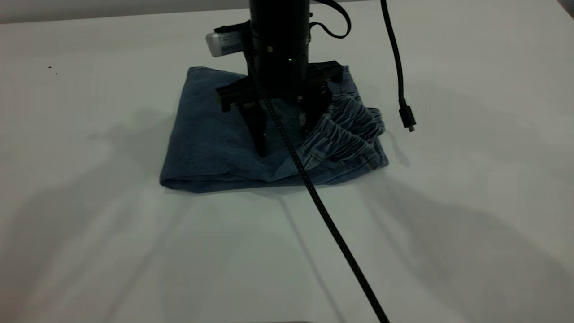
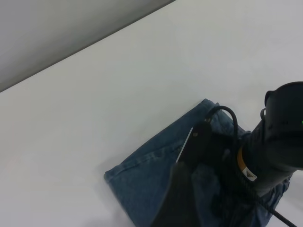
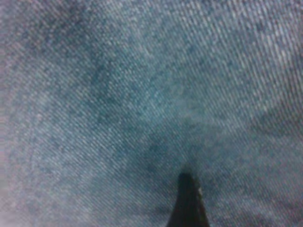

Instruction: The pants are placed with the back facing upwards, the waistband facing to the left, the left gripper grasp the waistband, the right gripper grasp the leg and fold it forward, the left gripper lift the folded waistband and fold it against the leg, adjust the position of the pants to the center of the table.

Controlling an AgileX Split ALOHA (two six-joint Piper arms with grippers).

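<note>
The pants lie folded into a compact blue denim bundle on the table, also in the left wrist view. The ruffled waistband lies on top at the bundle's right end. I cannot tell which layer is the leg. My right gripper points straight down, with both fingertips gripping the denim just left of the waistband. Its wrist view is filled with denim and shows one scuffed fingertip. Of my left gripper only one dark blurred finger shows, above the bundle; it is outside the exterior view.
A thin black cable with a plug dangles just right of the pants. A thick braided cable runs from the right arm across the table's front. The table's far edge meets a grey wall. Tiny specks sit far left.
</note>
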